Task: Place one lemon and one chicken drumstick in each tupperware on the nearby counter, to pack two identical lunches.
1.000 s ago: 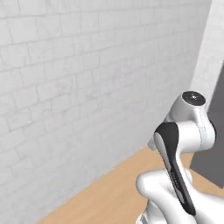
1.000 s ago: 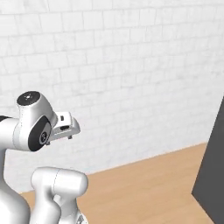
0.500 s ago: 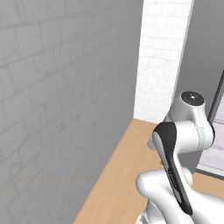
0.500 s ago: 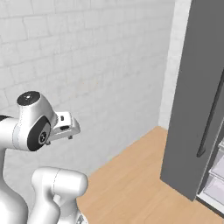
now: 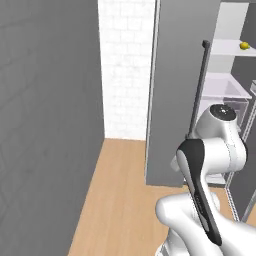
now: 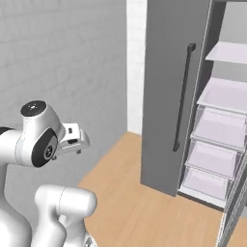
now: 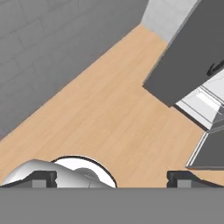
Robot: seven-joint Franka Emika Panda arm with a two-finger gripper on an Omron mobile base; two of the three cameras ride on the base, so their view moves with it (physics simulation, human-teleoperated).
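A small yellow lemon [image 5: 244,45] lies on an upper shelf inside an open fridge at the top right of the left base view. My gripper [image 7: 111,178] is open, its two dark fingertips [image 7: 43,177] far apart and empty. It points down at the wooden floor [image 7: 109,113], well away from the fridge. The arm is folded close above the base, with the hand [image 6: 72,140] held out level. The tupperware, the counter and the chicken drumstick are out of view.
The fridge's grey door [image 6: 169,87] with a long dark handle [image 6: 182,96] is shut, and the door to its right stands open. White shelves [image 6: 224,94] and clear drawers [image 6: 212,159] fill its inside. A grey wall [image 5: 45,125] runs along the left, with white brick wall [image 5: 125,65] behind.
The base has turned, so the whole picture has swung from the white tiled wall to the grey wall and the open fridge. The arm holds the same pose and the gripper stays open.
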